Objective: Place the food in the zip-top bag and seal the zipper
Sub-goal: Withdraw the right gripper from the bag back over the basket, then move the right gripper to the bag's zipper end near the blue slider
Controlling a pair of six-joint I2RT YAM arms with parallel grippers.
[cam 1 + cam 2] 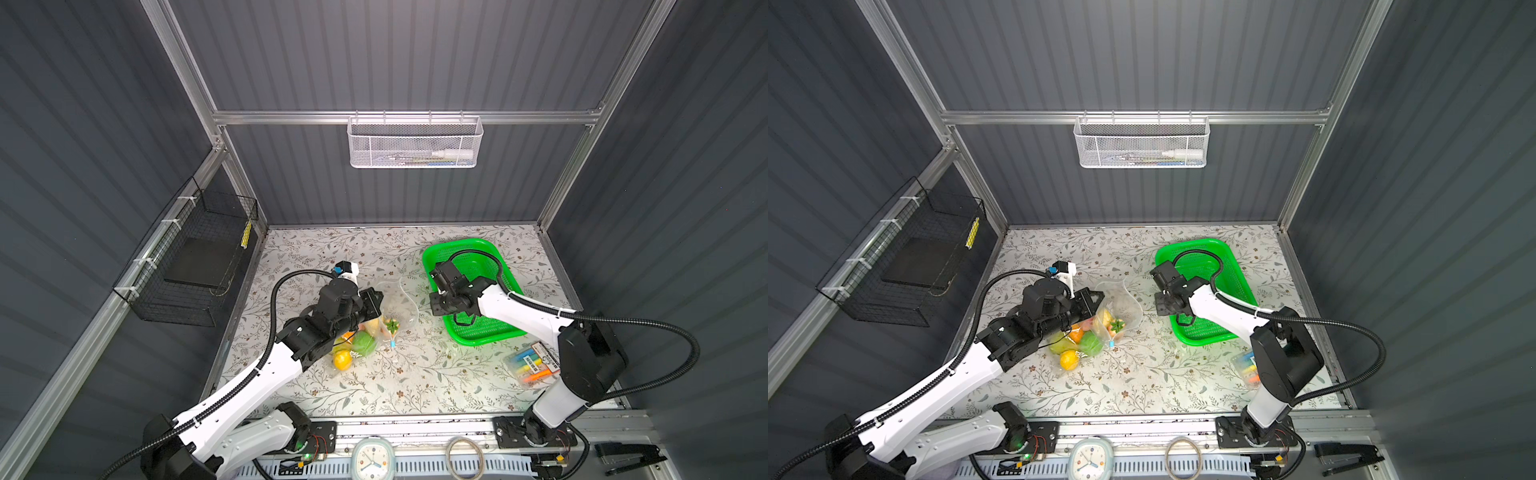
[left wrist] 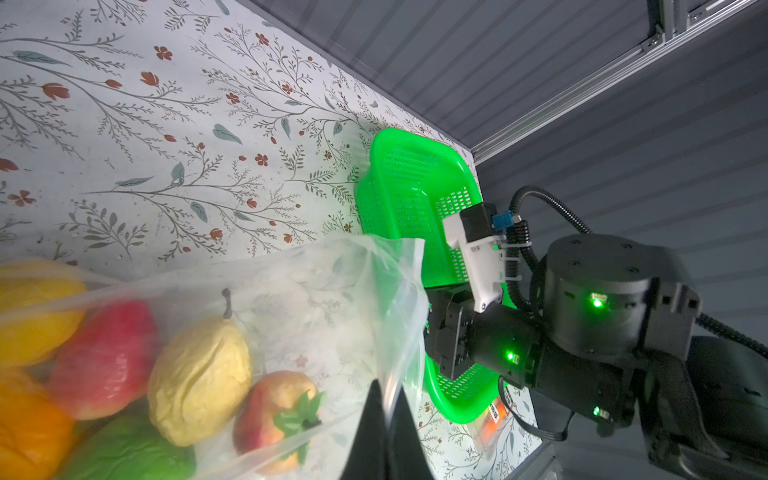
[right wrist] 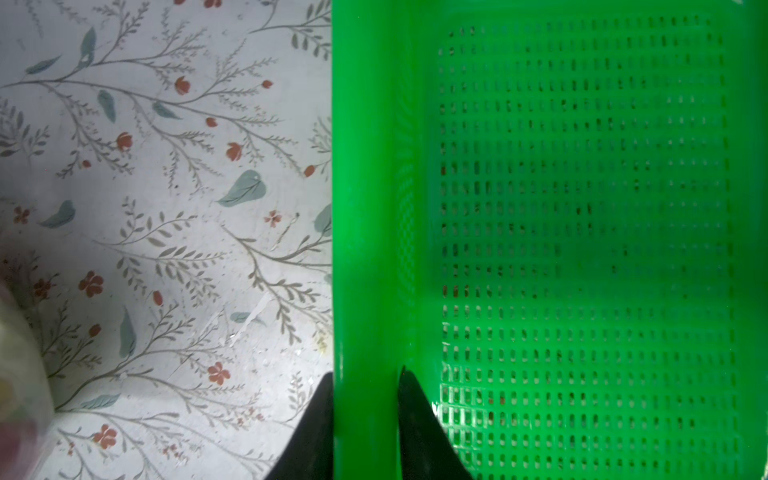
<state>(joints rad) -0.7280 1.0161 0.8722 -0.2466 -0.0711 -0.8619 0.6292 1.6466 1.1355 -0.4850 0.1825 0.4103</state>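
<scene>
The clear zip-top bag (image 1: pixel 400 300) (image 1: pixel 1122 302) lies left of centre on the flowered table, its mouth gaping toward the basket. Inside is the food: a lemon (image 1: pixel 342 360), a green fruit (image 1: pixel 365 344), a strawberry (image 2: pixel 276 405) and a tan lumpy ball (image 2: pixel 199 380). The zipper's blue slider (image 1: pixel 392 344) (image 1: pixel 1111 343) sits at the near end of the mouth. My left gripper (image 1: pixel 376 305) (image 2: pixel 384 399) is shut on the bag's mouth edge. My right gripper (image 1: pixel 435 309) (image 3: pixel 366 372) grips the rim of the green basket (image 1: pixel 494 257) (image 3: pixel 582 208), one finger outside it, one inside.
A packet of coloured markers (image 1: pixel 532 365) lies by the right arm's base. A black wire cage (image 1: pixel 195 257) hangs on the left wall and a white mesh basket (image 1: pixel 415 141) on the back wall. A clock (image 1: pixel 371 459) sits on the front rail.
</scene>
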